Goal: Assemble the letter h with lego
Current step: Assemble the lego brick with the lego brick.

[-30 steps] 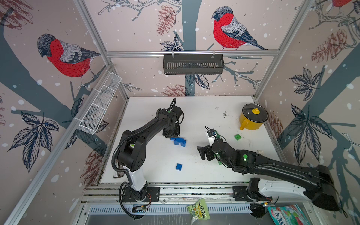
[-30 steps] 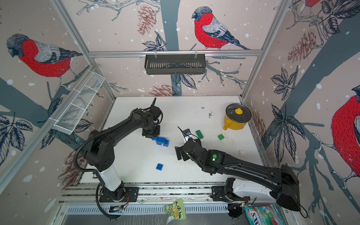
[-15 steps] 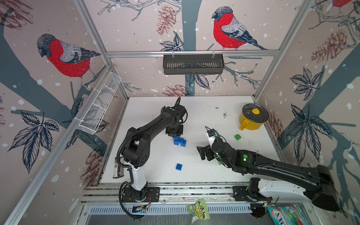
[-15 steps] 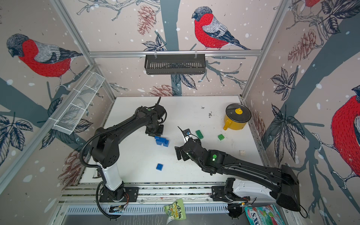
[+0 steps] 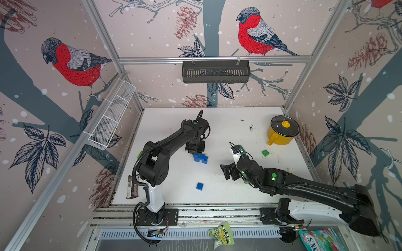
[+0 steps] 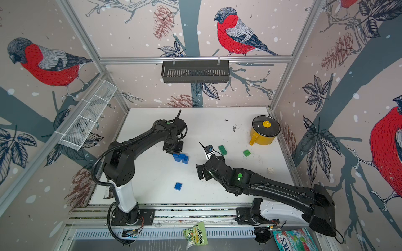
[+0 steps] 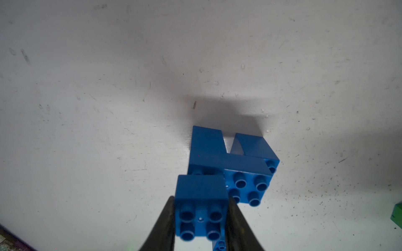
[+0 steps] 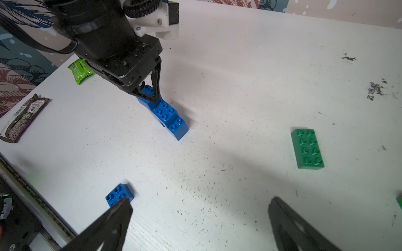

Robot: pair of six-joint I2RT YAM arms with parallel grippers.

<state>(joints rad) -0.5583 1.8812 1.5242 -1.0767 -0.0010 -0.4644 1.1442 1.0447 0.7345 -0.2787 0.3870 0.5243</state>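
Contents, front of the surface (image 5: 174, 191) to back.

1. Loose blue square brick (image 5: 199, 186), studs up, alone near the front edge.
2. Brown wrapper (image 5: 132, 187), flat at the front left edge.
3. Right end effector (image 5: 228, 172): jaws spread wide and empty, hovering above bare surface right of centre. In the right wrist view the loose blue square brick lies just beyond one finger (image 8: 113, 219).
4. White brick (image 5: 289, 170), small, beside the right wall.
5. Blue assembly (image 5: 201, 158), mid-surface: several blue bricks joined, two legs under a longer cross brick with a gap between them.
6. Left end effector (image 5: 195, 151): pointing down, jaws clamped on the sides of the held blue brick (image 7: 201, 202), a square one with four studs up. That brick sits over one end of the blue assembly; whether it is pressed home cannot be told.
7. Green oblong brick (image 6: 222, 150), eight studs up, right of the blue assembly and apart from it.
8. Green square brick (image 5: 265, 152), further right, near the pot.
9. Light-green packet (image 8: 80, 70), at the left edge.
10. Yellow pot (image 5: 281, 132), lidded, in the far right corner.
11. Black basket (image 5: 215, 71), hung on the back wall.
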